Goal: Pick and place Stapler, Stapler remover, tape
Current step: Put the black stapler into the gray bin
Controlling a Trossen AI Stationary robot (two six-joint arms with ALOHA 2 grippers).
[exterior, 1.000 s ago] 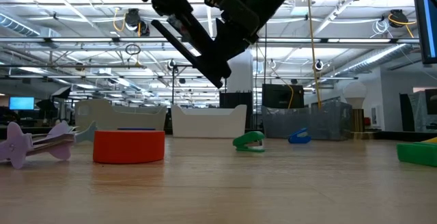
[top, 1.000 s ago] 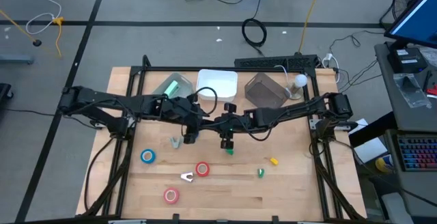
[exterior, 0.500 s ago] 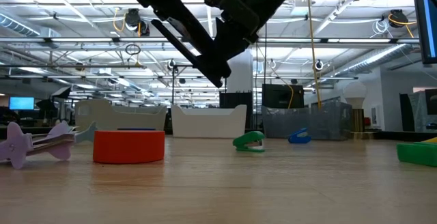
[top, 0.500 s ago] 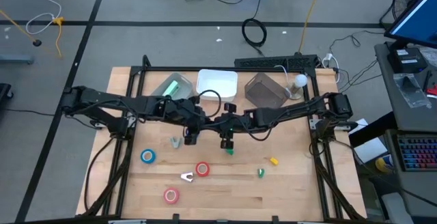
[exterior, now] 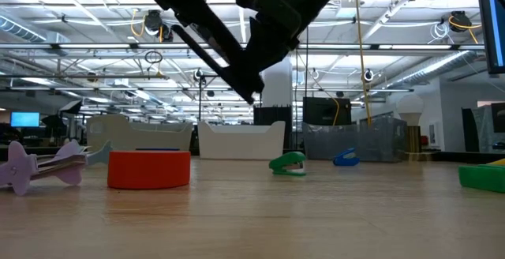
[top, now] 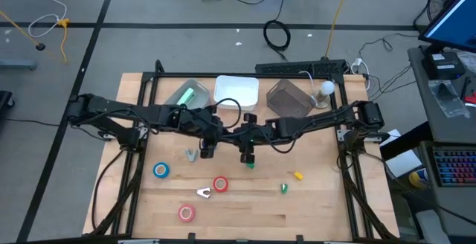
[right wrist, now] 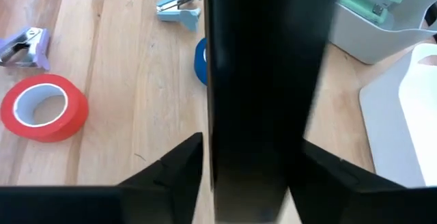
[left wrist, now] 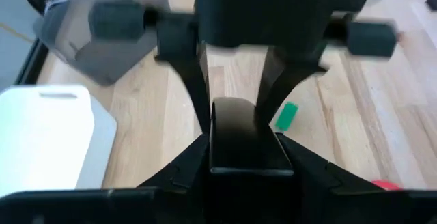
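My left gripper (left wrist: pixel 246 173) clamps the black stapler (left wrist: pixel 244 132) above mid-table; whether my right gripper (right wrist: pixel 249 176) also grips it, I cannot tell.

Table (top: pixel 320 199): pale wood with visible grain. Tape rolls: two blue (top: pixel 161 170), two red (top: pixel 220 184) (top: pixel 186 213), white centres. Tray (top: pixel 236 91): white. Bin (top: pixel 288 99): grey. Stapler (exterior: pixel 288 164): green. Staple remover (exterior: pixel 39 165): lilac. Arms (top: pixel 149 115): black.
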